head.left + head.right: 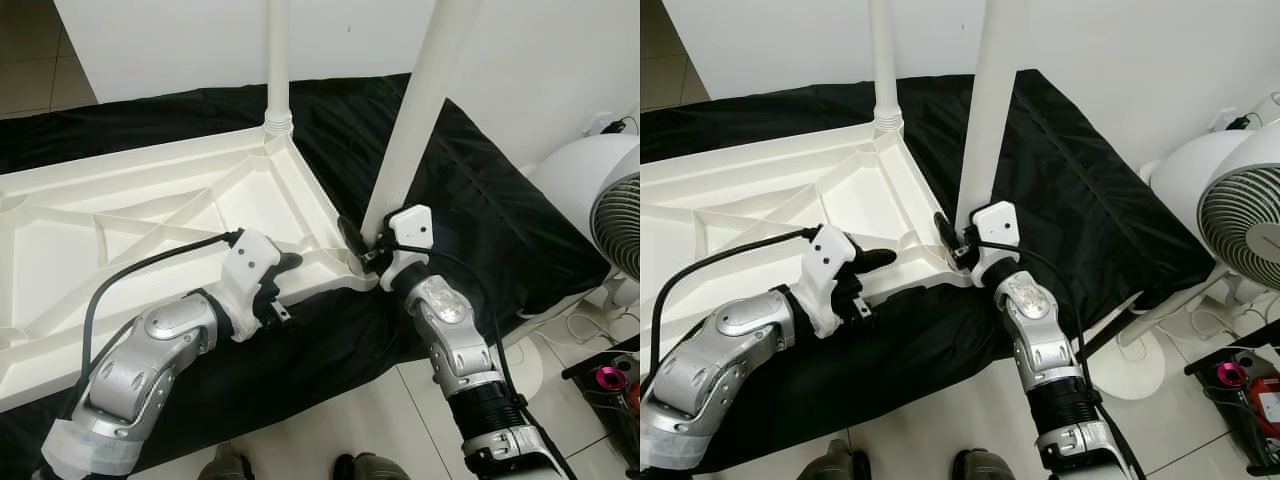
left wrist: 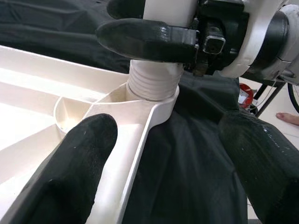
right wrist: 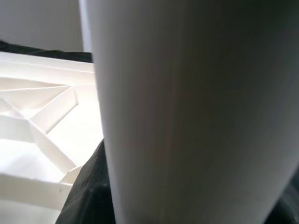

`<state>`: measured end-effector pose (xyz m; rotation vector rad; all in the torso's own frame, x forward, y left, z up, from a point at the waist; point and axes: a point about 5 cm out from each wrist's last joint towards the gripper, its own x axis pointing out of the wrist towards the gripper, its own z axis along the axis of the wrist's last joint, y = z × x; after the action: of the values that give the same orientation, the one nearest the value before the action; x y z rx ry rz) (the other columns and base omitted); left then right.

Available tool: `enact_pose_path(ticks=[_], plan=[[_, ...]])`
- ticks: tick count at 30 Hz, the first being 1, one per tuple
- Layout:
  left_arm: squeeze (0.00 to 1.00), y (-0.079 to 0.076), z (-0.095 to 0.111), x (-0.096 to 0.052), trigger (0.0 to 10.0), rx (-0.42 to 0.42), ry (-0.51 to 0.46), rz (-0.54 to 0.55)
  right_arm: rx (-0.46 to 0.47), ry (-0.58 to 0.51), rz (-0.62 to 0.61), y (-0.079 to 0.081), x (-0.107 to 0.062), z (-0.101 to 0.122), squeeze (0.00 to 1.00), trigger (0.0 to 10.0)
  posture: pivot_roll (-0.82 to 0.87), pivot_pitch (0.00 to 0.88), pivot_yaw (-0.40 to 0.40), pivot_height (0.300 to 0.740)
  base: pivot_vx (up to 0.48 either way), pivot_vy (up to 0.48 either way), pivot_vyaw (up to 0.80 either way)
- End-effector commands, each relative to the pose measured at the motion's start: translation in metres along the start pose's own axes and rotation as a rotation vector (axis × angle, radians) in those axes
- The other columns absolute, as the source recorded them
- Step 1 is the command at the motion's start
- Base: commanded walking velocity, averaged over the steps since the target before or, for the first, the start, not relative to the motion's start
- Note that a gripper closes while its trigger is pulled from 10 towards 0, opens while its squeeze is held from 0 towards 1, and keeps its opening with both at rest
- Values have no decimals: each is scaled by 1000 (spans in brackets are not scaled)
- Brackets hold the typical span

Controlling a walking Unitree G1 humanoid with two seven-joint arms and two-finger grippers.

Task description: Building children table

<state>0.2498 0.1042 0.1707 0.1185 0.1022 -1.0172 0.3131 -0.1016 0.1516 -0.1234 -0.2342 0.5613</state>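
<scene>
A white plastic children's tabletop [image 1: 150, 230] lies upside down on a black cloth [image 1: 470, 200] spread over a raised table, its ribbed underside facing up. One white table leg [image 1: 277, 60] stands upright in the far corner socket. A second white leg [image 1: 420, 110] rises from the near corner socket [image 2: 152, 91], leaning slightly; in the left wrist view its threaded end sits in the round collar of that corner.

The right hand [image 1: 362, 243] is at the base of this second leg, its black fingers [image 2: 145, 39] closed around the leg just above the socket. In the right wrist view the leg's white shaft [image 3: 196, 112] runs close past the camera, with the ribbed underside beyond it.

The left hand [image 1: 285, 272] is at the near edge of the tabletop, just beside the same corner. Its two fingers stand apart, one finger [image 2: 79, 158] lying on the white rim and the other [image 2: 266, 163] over the black cloth, so the rim runs between them; whether they press on it cannot be told.

To the right, off the cloth, stand a white pedestal fan [image 1: 1240, 210] and a white cable [image 1: 585, 325] on the tiled floor [image 1: 340, 425]. A pink object [image 1: 612, 378] lies at the right edge. White wall [image 1: 550, 60] stands behind the cloth. Two dark shoe tips [image 1: 365, 467] show at the bottom edge.
</scene>
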Motion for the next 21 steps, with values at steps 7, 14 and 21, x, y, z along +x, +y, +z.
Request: enact_pose_path(ticks=[7,14,21], plan=[[0,-7,2,-1,10000,-9,-1,-73,-11,86,76,7,-15,-26,0,10000,-37,81,-33,740,0,0,0],[0,-5,5,0,10000,-12,-7,-61,152,142,-72,-4,-9,-32,0,10000,-44,93,-31,740,0,0,0],[0,-3,9,2,10000,-14,-16,-56,197,136,-80,-4,1,-26,0,10000,-50,102,-26,740,0,0,0]])
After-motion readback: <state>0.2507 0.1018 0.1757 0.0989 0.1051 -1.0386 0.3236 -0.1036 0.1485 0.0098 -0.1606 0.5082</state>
